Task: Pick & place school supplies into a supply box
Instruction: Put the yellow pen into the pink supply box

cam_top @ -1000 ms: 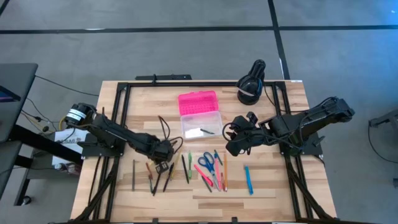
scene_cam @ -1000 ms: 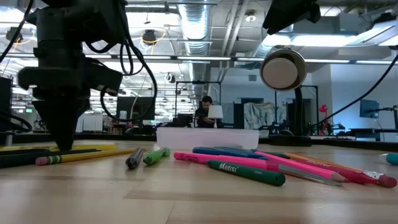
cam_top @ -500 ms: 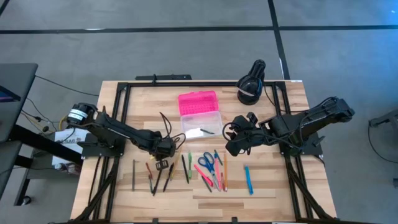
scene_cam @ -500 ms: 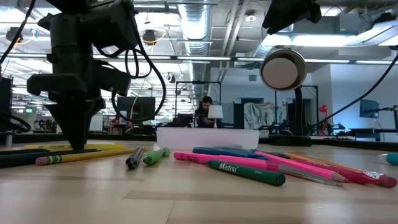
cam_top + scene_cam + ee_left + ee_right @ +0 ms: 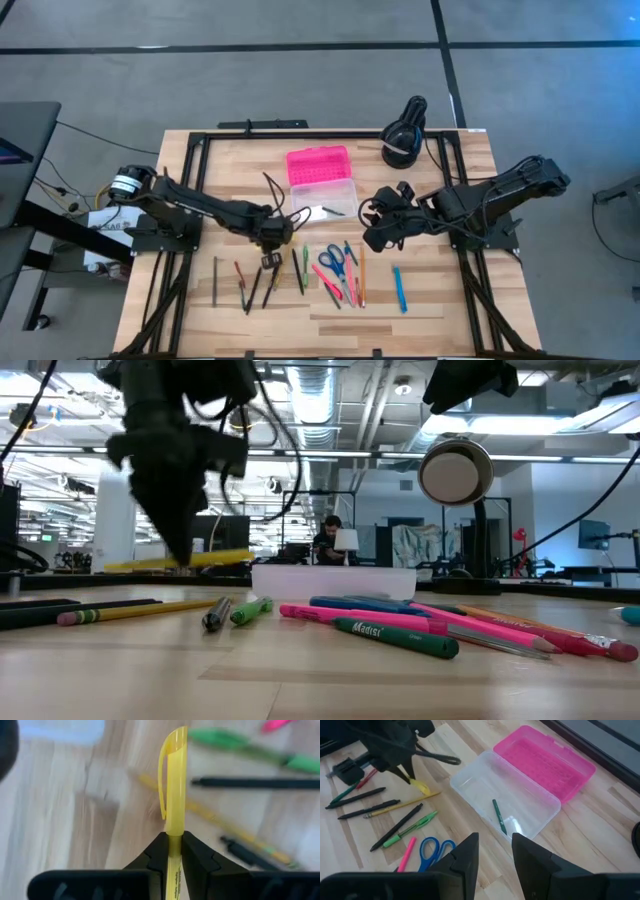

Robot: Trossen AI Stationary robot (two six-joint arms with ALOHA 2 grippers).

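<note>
Overhead, ducts; pens strewn on wood tbl.

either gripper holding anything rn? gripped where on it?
Left gripper is shut on a yellow pen, pinched partway along its barrel, clip end sticking out past the fingers. Right gripper is open and empty.

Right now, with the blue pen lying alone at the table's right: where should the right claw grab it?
Mid-barrel, straight down from above, fingers across its thin width. The blue pen lies flat and apart from the other pens, so both long sides look free. The open right claw hovers nearest; the left claw is busy holding a yellow pen.
</note>
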